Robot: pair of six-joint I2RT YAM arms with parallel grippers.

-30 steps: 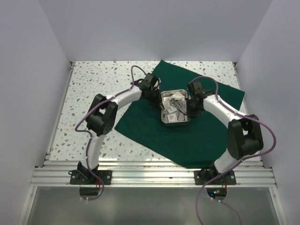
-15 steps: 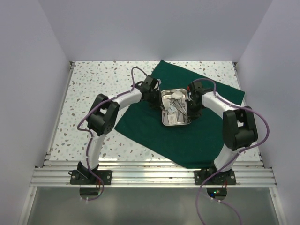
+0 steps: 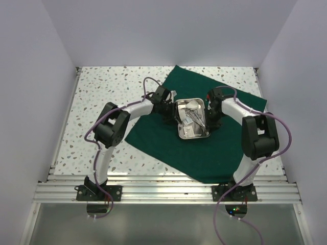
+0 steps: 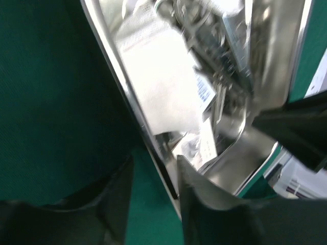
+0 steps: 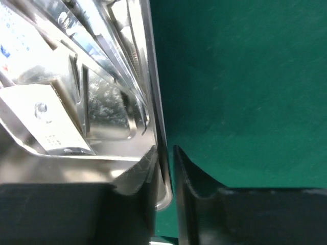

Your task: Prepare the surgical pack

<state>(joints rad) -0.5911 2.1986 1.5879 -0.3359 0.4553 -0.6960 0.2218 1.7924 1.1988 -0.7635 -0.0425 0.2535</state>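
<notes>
We are at the placing step: the tray (image 3: 193, 132) sits flat on the middle of the green cloth (image 3: 204, 153), which lies spread out on the surface (image 3: 102, 92). Both hands are down at the tray's opposite long sides.

The left hand (image 4: 153, 162) straddles the tray's rim, one finger outside over the cloth and the other inside the tray. Its fingers stand clearly apart with the rim loose between them, so it holds nothing. Just beyond its fingertips, inside the tray, lie a white gauze (image 4: 163, 92) square and a blurred cluster of steel instruments (image 4: 214, 30).

The right hand (image 5: 164, 151) straddles the opposite rim in the same way. Its fingers are only slightly parted. We see a thin dark gap between the outer finger and the rim, so we judge it is not clamped either.

With the tray loaded and centred, we judge the wrapping is not yet begun. The next move calls for both hands to lift straight up off the rim without catching it or dragging the tray. Each hand should then go outward to a cloth corner or edge on its own side, pinch the cloth alone, and fold it over the tray.
</notes>
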